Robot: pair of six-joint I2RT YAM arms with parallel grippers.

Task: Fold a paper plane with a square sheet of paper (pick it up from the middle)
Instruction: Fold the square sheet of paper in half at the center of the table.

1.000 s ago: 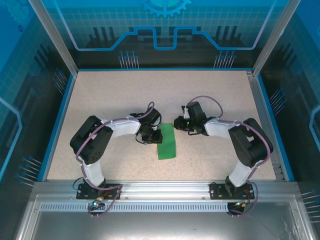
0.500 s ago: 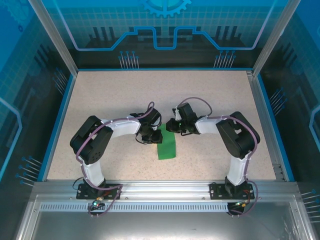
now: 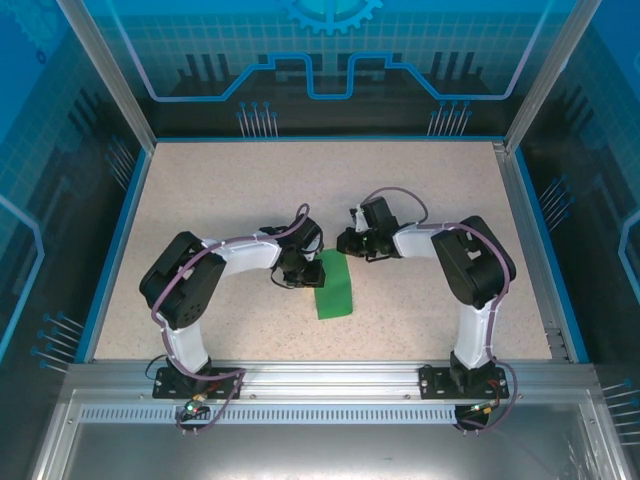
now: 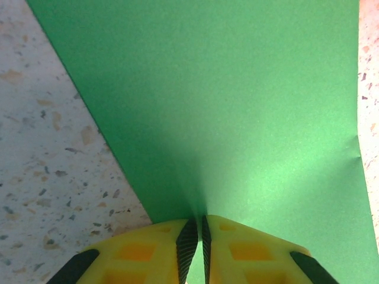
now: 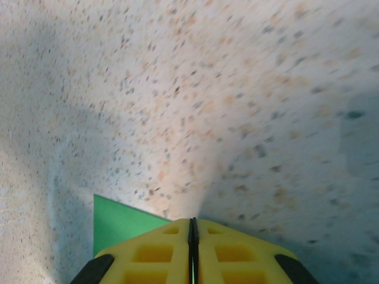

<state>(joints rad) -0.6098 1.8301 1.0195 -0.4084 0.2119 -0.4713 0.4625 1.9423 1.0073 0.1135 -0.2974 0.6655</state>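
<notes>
The square sheet of paper (image 3: 336, 290) is green and lies folded into a narrow strip at the table's middle. In the left wrist view the paper (image 4: 237, 106) spreads wide, with one slanted edge at the left. My left gripper (image 3: 305, 272) sits at the strip's upper left edge. Its jaws (image 4: 203, 228) are pinched nearly together on the paper, which puckers up into them. My right gripper (image 3: 343, 243) hovers just beyond the strip's far end, shut with nothing between its fingers (image 5: 193, 228). A green corner of the paper (image 5: 121, 228) shows beside its left finger.
The speckled beige table (image 3: 250, 190) is bounded by a blue rim and clear enclosure walls. Both arm bases stand on the metal rail at the near edge. Bare tabletop surrounds the paper on all sides.
The right arm has swung left and folded inward, bringing its shut gripper to the far end of the paper. The left arm and the paper have not moved.
</notes>
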